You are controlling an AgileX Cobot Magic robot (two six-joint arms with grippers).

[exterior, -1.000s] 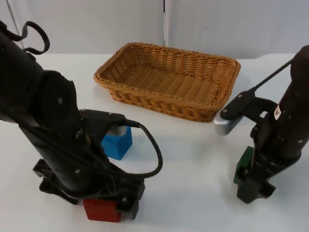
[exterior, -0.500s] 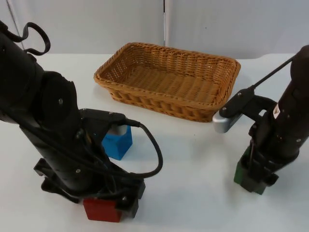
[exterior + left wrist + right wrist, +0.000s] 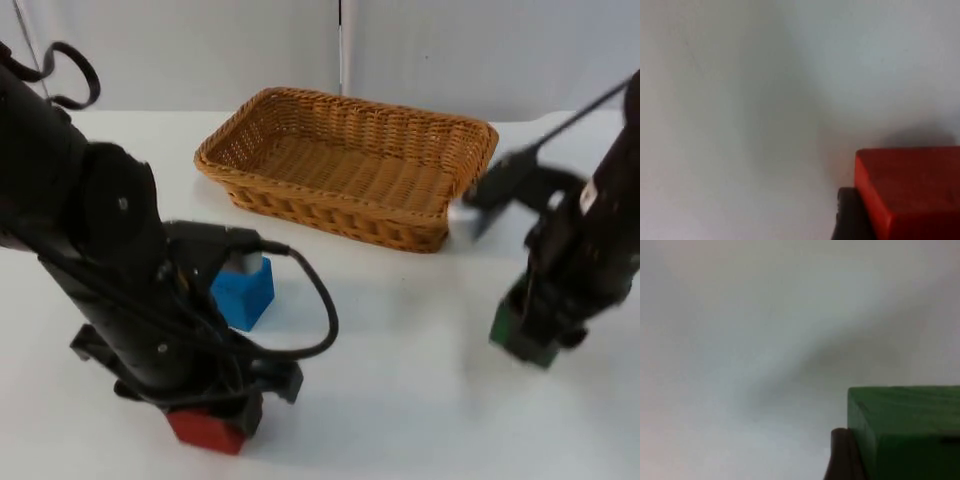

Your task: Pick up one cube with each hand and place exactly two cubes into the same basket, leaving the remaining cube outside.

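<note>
My left gripper (image 3: 212,420) is shut on a red cube (image 3: 205,430) near the table's front left, still resting on the table top; the red cube (image 3: 907,192) sits against a black fingertip (image 3: 850,215) in the left wrist view. On the right, my right gripper (image 3: 530,335) is shut on a green cube (image 3: 520,335) lifted off the table; the green cube (image 3: 905,432) appears beside a black fingertip (image 3: 842,457) in the right wrist view. A blue cube (image 3: 243,292) rests on the table beside the left arm. The wicker basket (image 3: 440,222) stands at the back centre, with nothing in it.
The white table (image 3: 400,350) lies open between the two arms. A grey partition wall (image 3: 450,50) stands behind the basket.
The right gripper has closed on the green cube and risen with it, moving slightly toward the basket. The left gripper has closed on the red cube.
</note>
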